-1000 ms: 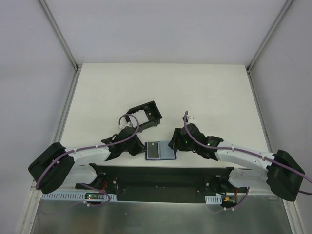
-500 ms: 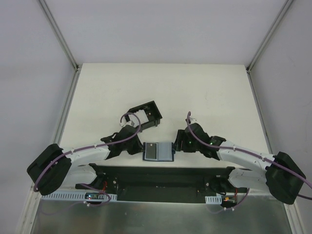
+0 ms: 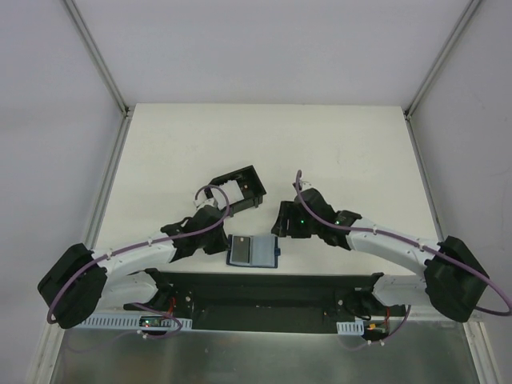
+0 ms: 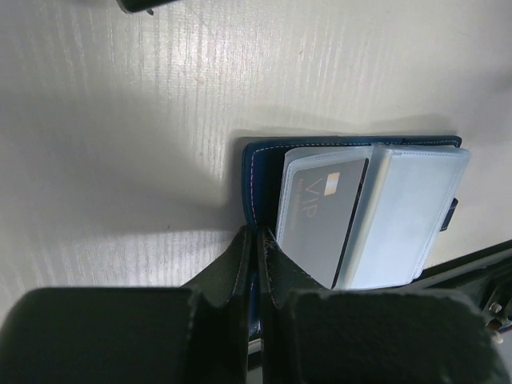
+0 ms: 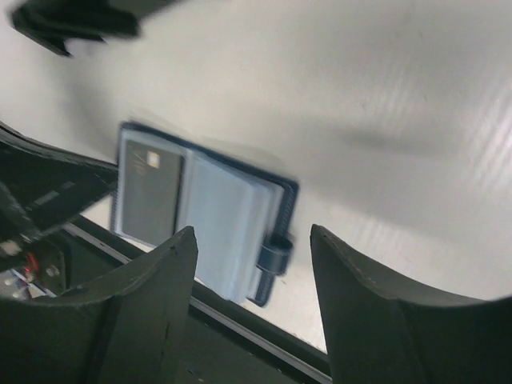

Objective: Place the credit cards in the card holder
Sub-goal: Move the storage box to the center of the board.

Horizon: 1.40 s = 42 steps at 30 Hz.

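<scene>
The card holder (image 3: 254,250) lies open near the table's front edge, navy outside with pale blue-grey sleeves inside. A grey credit card (image 4: 320,220) marked VIP sits in its left half. My left gripper (image 4: 258,234) is shut on the card holder's (image 4: 416,208) navy left edge. From above, the left gripper (image 3: 222,242) sits at that left side. My right gripper (image 3: 280,226) hovers open just beyond the holder's right end, touching nothing. In the right wrist view the right gripper (image 5: 252,232) frames the card holder (image 5: 228,220) and its strap; the card (image 5: 148,196) is at the left.
A black open-sided box frame (image 3: 238,188) stands just behind the left gripper. The dark base rail (image 3: 264,290) of the arms runs right along the holder's near side. Pale tabletop (image 3: 344,152) stretches to the back and right.
The card holder has slid a little left and nearer the front edge, held by the left gripper. The right gripper still hovers near the holder's right end.
</scene>
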Each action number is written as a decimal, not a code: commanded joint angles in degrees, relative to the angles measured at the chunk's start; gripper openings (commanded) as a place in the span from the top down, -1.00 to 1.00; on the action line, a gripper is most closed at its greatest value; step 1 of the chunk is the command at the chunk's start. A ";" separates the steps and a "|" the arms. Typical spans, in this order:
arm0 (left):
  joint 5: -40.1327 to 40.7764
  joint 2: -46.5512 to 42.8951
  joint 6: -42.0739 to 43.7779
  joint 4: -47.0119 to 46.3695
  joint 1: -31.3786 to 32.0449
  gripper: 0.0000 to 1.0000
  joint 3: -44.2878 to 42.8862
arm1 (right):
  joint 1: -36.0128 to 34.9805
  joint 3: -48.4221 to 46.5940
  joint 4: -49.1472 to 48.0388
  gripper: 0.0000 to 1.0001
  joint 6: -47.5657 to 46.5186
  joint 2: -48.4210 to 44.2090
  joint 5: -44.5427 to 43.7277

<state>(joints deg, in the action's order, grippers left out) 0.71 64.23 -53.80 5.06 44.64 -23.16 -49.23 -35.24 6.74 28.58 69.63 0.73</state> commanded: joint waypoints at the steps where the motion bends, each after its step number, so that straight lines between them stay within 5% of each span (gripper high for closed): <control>1: 3.42 -2.26 0.98 4.52 0.09 1.00 1.01 | 0.36 -10.43 -1.12 -0.24 -3.61 4.28 -3.54; 11: 4.56 -4.81 2.38 6.01 0.18 1.00 1.10 | 3.53 -38.73 13.73 -0.33 -17.40 23.96 -8.56; 22: 4.83 -4.99 3.35 7.42 0.18 1.00 -0.04 | 7.13 -53.34 15.66 -0.34 -23.04 41.46 -5.12; 42: 4.47 -2.00 5.02 7.69 0.09 1.00 -2.59 | 13.81 -48.08 18.31 -0.31 -31.39 36.11 -11.55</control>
<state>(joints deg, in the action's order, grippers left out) 3.79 61.67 -50.54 10.57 44.64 -23.99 -37.69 -84.38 23.24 -0.91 110.76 -7.55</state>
